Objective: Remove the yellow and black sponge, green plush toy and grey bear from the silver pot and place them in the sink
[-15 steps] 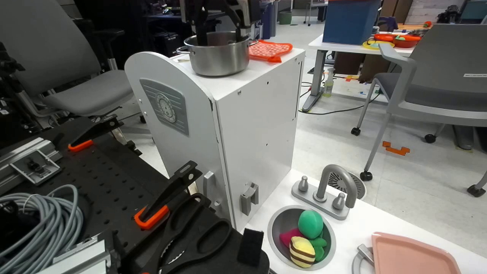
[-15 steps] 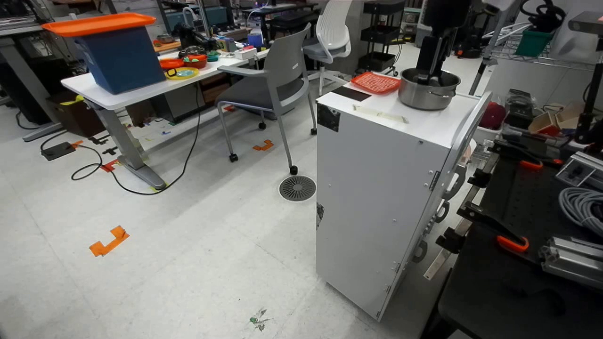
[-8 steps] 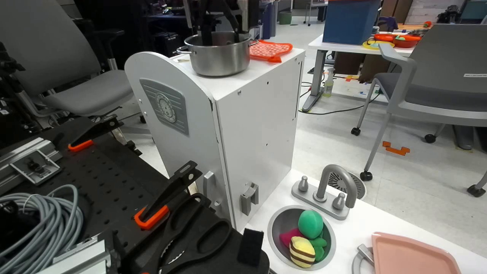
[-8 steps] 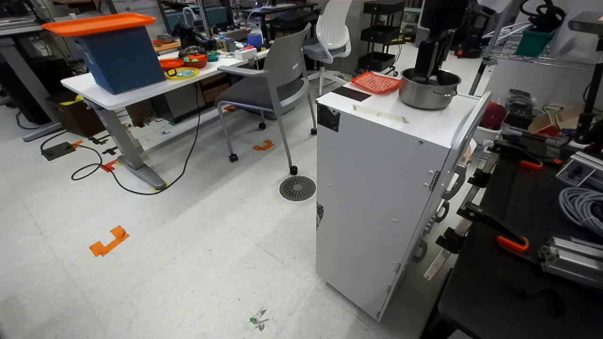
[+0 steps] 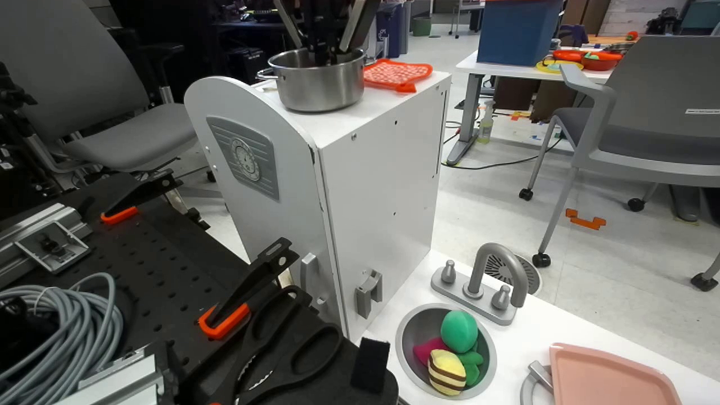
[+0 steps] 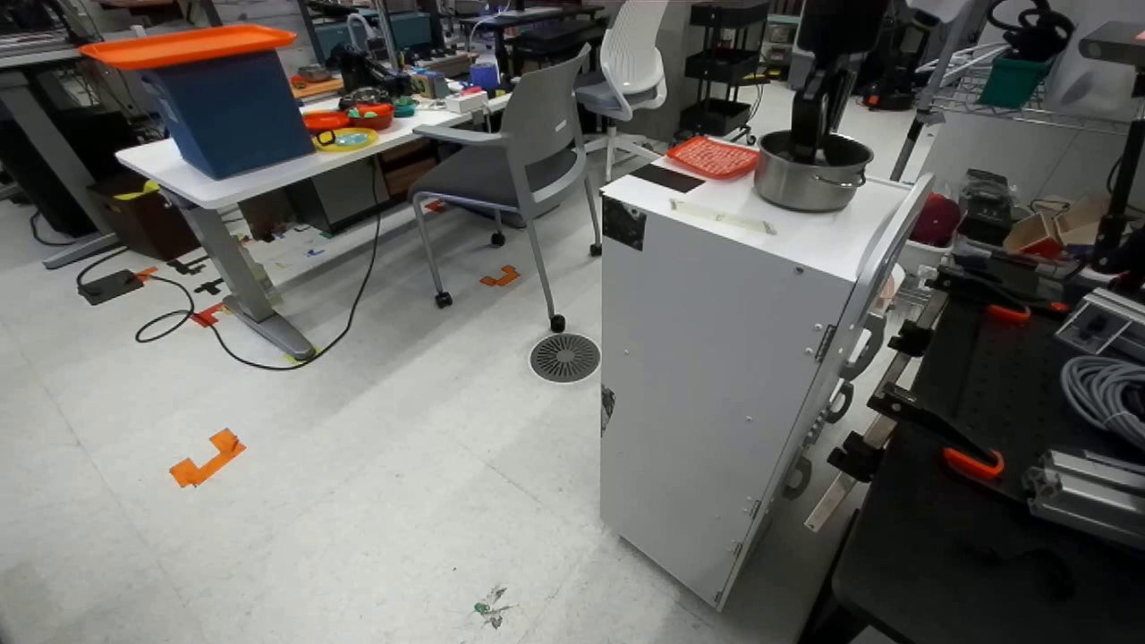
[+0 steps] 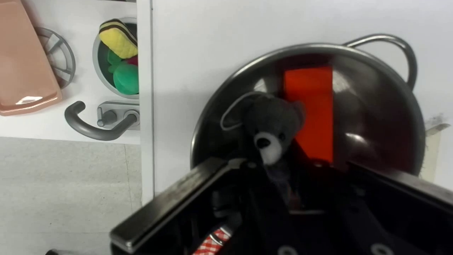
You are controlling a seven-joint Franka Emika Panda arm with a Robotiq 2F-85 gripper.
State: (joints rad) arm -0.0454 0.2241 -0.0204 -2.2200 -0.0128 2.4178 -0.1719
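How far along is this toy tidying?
Done: the yellow dark-striped sponge and round green plush toy lie in the round grey sink. In hand: the end effector seems closed on the grey plush bear inside the round steel pot. Left: carrying the bear to the sink.

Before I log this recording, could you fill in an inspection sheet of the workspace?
Surface: white cabinet top, with a tape strip on it.
Job's things: silver pot on the cabinet top; grey bear in it; yellow sponge and green plush toy in the sink.
Clutter: orange patterned piece beside the pot; pink item in the sink.
End effector: reaches into the pot, apparently shut on the bear.
Cables: grey coil on the black table; black cable on the floor.
Surroundings: grey chair, faucet.
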